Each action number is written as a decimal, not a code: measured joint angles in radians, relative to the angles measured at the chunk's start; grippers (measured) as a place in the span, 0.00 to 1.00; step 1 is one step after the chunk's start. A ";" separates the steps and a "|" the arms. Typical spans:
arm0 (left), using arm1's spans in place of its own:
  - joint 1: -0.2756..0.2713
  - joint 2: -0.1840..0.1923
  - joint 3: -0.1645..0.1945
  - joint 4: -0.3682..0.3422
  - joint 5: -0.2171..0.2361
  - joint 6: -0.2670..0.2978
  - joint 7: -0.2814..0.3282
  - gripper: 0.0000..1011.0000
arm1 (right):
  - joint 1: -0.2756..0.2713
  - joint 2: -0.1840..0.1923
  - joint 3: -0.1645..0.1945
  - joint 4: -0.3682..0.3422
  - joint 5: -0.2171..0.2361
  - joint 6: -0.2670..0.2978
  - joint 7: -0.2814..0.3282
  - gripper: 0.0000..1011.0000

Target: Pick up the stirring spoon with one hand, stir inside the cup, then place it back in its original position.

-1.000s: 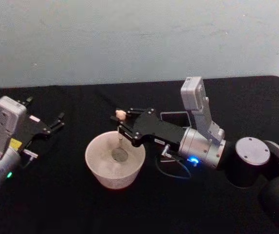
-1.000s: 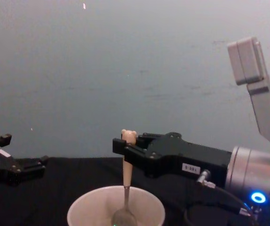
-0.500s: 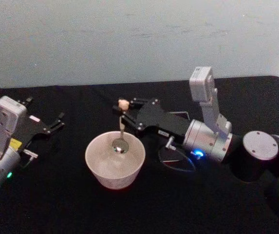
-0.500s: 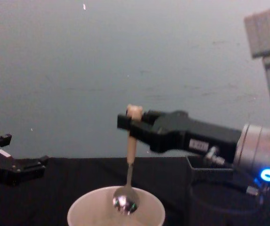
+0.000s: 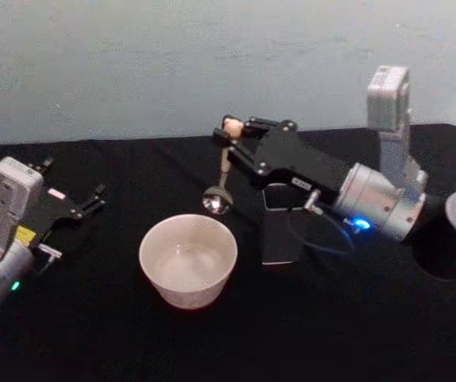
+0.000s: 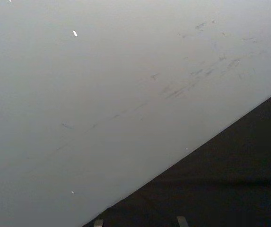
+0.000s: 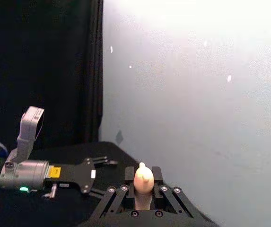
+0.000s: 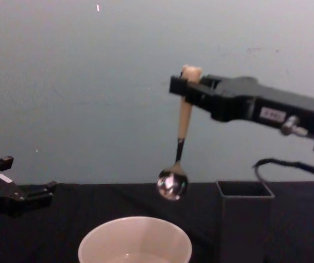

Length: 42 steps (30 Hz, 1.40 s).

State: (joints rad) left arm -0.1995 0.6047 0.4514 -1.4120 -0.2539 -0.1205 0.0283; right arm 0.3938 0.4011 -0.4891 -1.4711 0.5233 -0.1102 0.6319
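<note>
My right gripper [image 5: 229,137] is shut on the stirring spoon [image 5: 224,169], gripping the beige handle just under the bear head. The spoon hangs upright in the air, its silver bowl [image 8: 172,184] above and slightly behind the right part of the cream cup [image 5: 184,296]. In the chest view the right gripper [image 8: 188,89] holds the spoon [image 8: 184,120] clear of the cup [image 8: 135,236]. The dark grey square holder [image 5: 279,235] stands to the right of the cup; seen from the chest, the holder [image 8: 244,224] is open-topped. The bear head [image 7: 144,177] sits between the fingers. My left gripper [image 5: 92,199] rests open at the far left.
A black cloth covers the table [image 5: 92,334], with a pale wall behind. A cable [image 5: 319,239] loops from the right wrist near the holder. The left arm [image 7: 36,172] lies just left of the cup.
The right gripper has lifted the spoon out of the cup and carried it up, back and to the right, toward the holder. The left arm has not moved.
</note>
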 joint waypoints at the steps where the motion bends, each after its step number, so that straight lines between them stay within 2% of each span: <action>1: 0.000 0.000 0.000 0.000 0.000 0.000 0.000 0.99 | -0.003 0.009 0.008 -0.012 0.005 -0.001 -0.002 0.21; 14: 0.000 0.000 0.000 0.000 0.000 0.000 0.000 0.99 | -0.036 0.085 0.078 -0.076 0.038 -0.003 -0.027 0.21; 16: 0.000 0.000 0.000 0.000 0.000 0.000 0.000 0.99 | -0.049 0.105 0.094 -0.090 0.043 0.003 -0.033 0.21; 21: 0.000 0.000 0.000 0.000 0.000 0.000 0.000 0.99 | -0.058 0.123 0.107 -0.090 0.046 0.006 -0.036 0.21; 29: 0.000 0.000 0.000 0.000 0.000 0.000 0.000 0.99 | -0.053 0.128 0.107 -0.049 0.039 0.013 -0.034 0.21; 36: 0.000 0.000 0.000 0.000 0.000 0.000 0.000 0.99 | -0.037 0.116 0.087 -0.002 0.033 0.018 -0.013 0.21; 42: 0.000 0.000 0.000 0.000 0.000 0.000 0.000 0.99 | -0.026 0.108 0.066 0.039 0.032 0.045 -0.001 0.21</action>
State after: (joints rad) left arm -0.1995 0.6047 0.4514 -1.4120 -0.2539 -0.1205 0.0283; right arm 0.3683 0.5086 -0.4226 -1.4321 0.5553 -0.0651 0.6308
